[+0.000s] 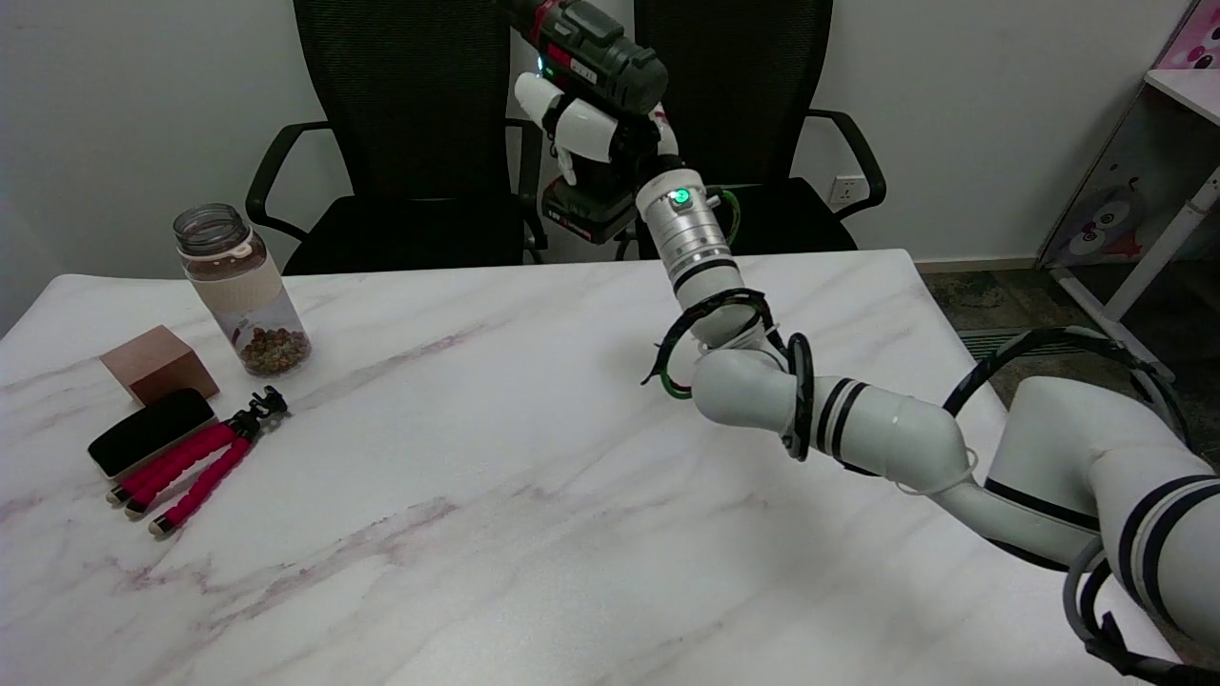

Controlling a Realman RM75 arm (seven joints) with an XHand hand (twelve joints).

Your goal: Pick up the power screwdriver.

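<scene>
The power screwdriver (599, 59), dark green and black with red trim and a battery block at its base, hangs high in the air over the table's far edge. My right hand (583, 133) grips its handle, white fingers wrapped around it below the motor body. The tool's front end is cut off by the top of the picture. The right arm reaches up from the lower right, its silver wrist showing a green light.
On the marble table (496, 495) at the left stand a glass jar (241, 287) with nuts, a wooden block (157, 362), a black case (151, 431) and a pink-legged mini tripod (200, 462). Two black office chairs (410, 133) stand behind the table.
</scene>
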